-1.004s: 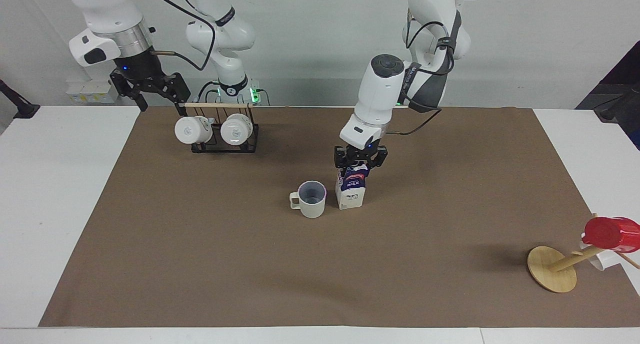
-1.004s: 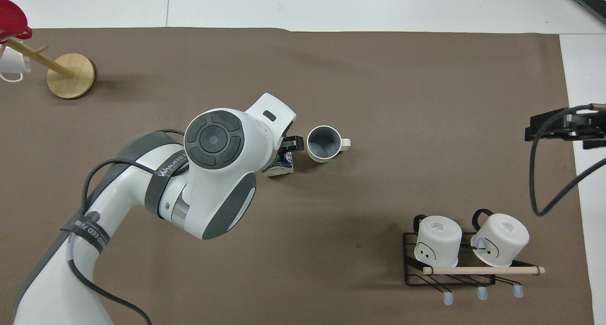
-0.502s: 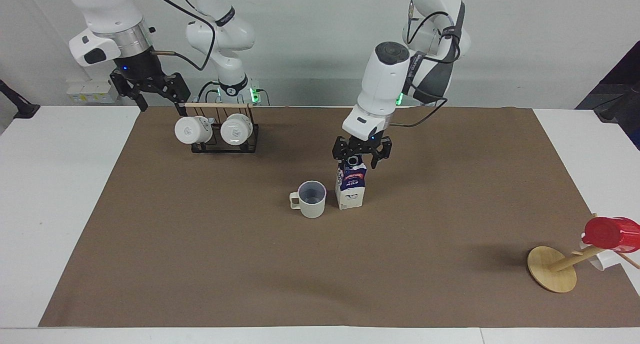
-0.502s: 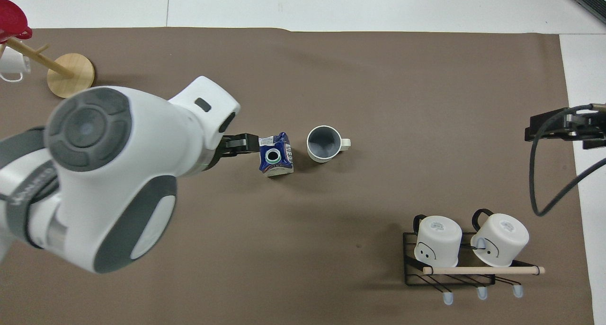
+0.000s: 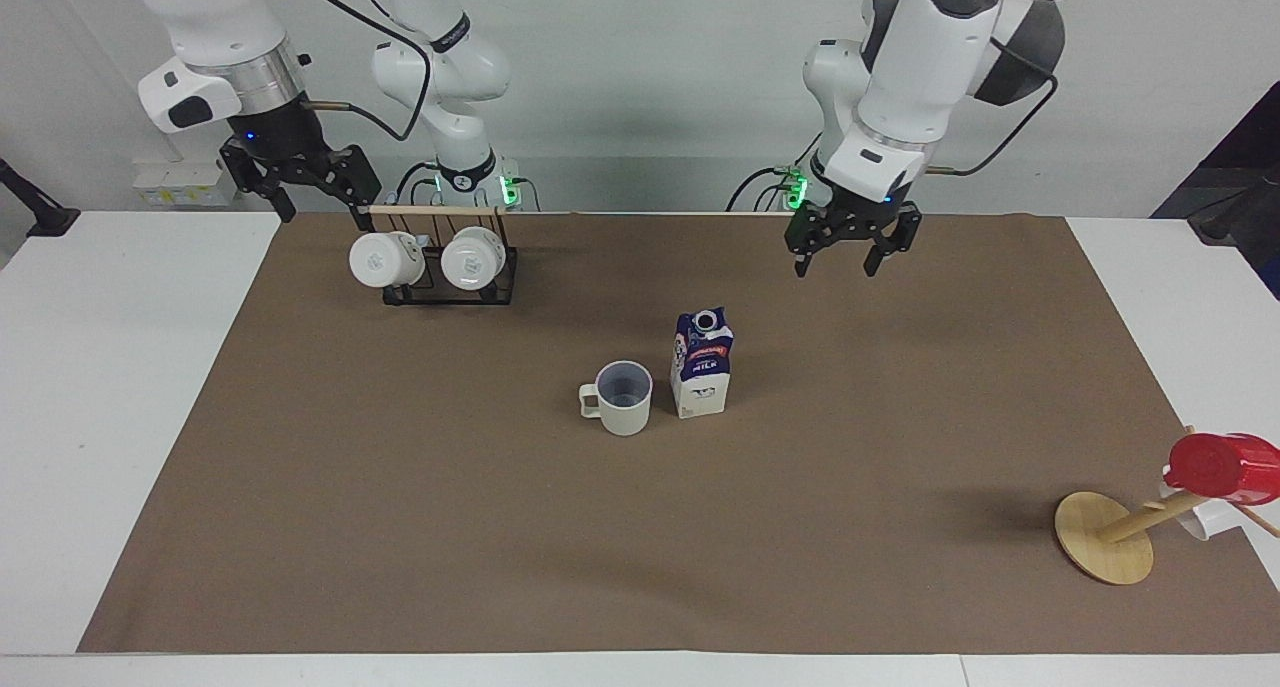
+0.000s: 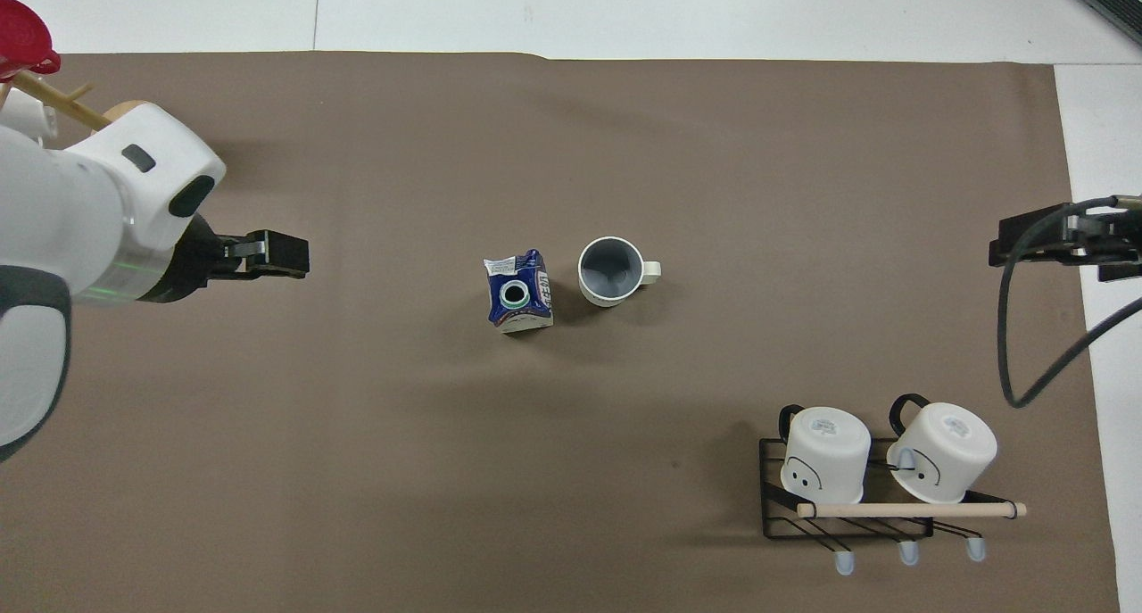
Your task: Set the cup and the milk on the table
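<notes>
The cup (image 5: pixel 625 399), a beige-white mug with a grey-lavender inside, stands upright on the brown sheet of the table (image 5: pixel 400 527). The milk (image 5: pixel 702 365), a blue-and-white carton with a round white cap, stands upright beside it, apart from it. Both also show in the overhead view, the cup (image 6: pixel 610 271) and the milk (image 6: pixel 519 294), on the table (image 6: pixel 714 149). My left gripper (image 5: pixel 836 265) is open and empty, raised over the sheet toward the left arm's end (image 6: pixel 281 256). My right gripper (image 5: pixel 322 207) is open and waits over the sheet's edge beside the mug rack (image 6: pixel 1004 243).
A black wire rack (image 5: pixel 450 285) with two white mugs and a wooden bar stands near the right arm's base (image 6: pixel 848 528). A round wooden disc with a stick (image 5: pixel 1103 537) carries a red cup (image 5: pixel 1220 464) at the left arm's end, far from the robots.
My left gripper let go of the milk's top, rose and drew back toward the left arm's base. The milk and the cup stayed in place. The right arm has not moved.
</notes>
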You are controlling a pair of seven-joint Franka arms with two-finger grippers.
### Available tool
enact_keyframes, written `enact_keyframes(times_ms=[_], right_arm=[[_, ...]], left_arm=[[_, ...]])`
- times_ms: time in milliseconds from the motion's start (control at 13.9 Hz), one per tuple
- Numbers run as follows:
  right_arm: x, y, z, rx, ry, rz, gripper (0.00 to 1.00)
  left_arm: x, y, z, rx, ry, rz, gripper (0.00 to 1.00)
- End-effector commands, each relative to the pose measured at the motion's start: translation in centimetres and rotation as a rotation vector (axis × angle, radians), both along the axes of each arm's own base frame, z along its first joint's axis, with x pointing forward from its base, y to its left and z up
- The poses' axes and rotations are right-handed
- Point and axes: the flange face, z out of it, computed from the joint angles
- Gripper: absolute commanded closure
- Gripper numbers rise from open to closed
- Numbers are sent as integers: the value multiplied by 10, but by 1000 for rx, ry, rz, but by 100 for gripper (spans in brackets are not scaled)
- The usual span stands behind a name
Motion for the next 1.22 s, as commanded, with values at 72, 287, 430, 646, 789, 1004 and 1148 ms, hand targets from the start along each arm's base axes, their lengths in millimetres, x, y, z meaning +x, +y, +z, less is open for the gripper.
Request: enact_keyframes(times_ms=[72, 287, 430, 646, 789, 1004, 1148], right_arm=[[-5, -1, 1, 4, 3, 18, 0], [-5, -1, 1, 4, 3, 20, 0], [-5, -1, 1, 4, 3, 20, 0], [-5, -1, 1, 4, 3, 20, 0], [-5, -1, 1, 3, 3, 21, 0], [-5, -1, 1, 3, 3, 21, 0], [-5, -1, 1, 3, 3, 21, 0]], left_arm=[[-8, 31, 17, 19, 9, 5, 0], [-4, 45, 22, 24, -4, 28, 0], [-3, 63, 30, 28, -3, 15, 0], [-6, 83, 47, 41, 5, -119, 0], [-6, 94, 52, 58, 19, -130, 0], [-8, 98, 55, 101, 26, -149, 0], [-9, 99, 56, 99, 27, -149, 0]])
